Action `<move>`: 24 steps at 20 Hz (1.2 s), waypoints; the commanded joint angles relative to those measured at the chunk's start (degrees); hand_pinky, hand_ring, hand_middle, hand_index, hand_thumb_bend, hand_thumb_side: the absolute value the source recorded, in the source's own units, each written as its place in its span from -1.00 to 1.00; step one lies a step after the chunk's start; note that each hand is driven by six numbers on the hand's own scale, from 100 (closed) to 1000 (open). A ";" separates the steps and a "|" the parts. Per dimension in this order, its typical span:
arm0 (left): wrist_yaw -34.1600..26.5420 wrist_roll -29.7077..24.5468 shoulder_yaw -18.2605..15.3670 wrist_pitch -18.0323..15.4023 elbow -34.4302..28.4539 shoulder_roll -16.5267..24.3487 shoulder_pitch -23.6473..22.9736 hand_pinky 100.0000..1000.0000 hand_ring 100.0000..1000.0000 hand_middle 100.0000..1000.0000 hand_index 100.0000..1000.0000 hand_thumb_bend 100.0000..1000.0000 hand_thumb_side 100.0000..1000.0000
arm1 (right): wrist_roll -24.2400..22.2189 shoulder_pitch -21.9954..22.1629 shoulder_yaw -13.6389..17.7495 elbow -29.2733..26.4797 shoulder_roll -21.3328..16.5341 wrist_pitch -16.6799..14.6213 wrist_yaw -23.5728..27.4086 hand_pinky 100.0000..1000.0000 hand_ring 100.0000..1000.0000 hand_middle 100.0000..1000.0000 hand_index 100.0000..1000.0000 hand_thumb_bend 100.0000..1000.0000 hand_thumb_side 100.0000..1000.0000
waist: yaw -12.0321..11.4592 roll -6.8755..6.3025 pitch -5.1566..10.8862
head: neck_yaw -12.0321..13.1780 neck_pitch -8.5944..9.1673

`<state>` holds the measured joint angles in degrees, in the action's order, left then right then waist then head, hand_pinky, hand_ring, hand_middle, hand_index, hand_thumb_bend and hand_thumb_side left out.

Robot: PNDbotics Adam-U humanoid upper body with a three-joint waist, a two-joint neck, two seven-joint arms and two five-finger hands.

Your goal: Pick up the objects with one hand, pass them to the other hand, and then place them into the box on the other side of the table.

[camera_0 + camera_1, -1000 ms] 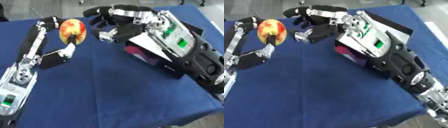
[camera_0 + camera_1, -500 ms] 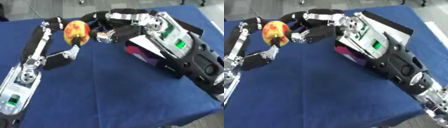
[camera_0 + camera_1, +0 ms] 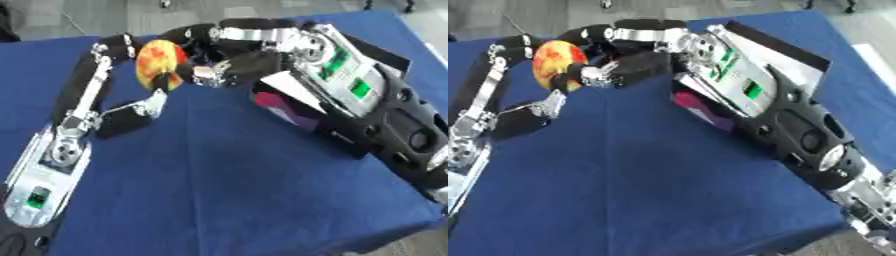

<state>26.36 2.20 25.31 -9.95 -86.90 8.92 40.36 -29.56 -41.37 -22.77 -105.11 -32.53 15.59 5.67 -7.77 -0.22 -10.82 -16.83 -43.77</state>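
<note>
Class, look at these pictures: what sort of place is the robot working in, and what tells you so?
Probably a lab or test room: a table under a blue cloth, bare grey floor beyond it, and only a box and a round orange-yellow object set out.

I count one round fruit [image 3: 160,64], yellow-red, only loose object visible besides the box. One box [image 3: 302,107], dark, partly hidden under right arm, pink patch showing on its outer side. One blue table [image 3: 219,190]. Two hands in my view: left hand [image 3: 122,75] and right hand [image 3: 232,67], both at fruit. No second fruit I can make out.
</note>
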 commanded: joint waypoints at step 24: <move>-1.53 0.97 0.91 -0.78 -3.34 -1.11 1.87 0.52 0.19 0.12 0.06 -1.00 -0.45 | 8.79 -0.25 0.36 -1.02 -0.90 3.27 -0.34 0.72 0.40 0.19 0.11 -1.00 -0.66 | 0.16 0.37 0.31 | -1.21 -0.29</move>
<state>25.18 2.83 26.36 -10.54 -88.76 8.00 40.73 -21.44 -40.98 -22.70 -105.27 -32.57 18.82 5.30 -7.69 -0.22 -10.83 -17.82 -43.78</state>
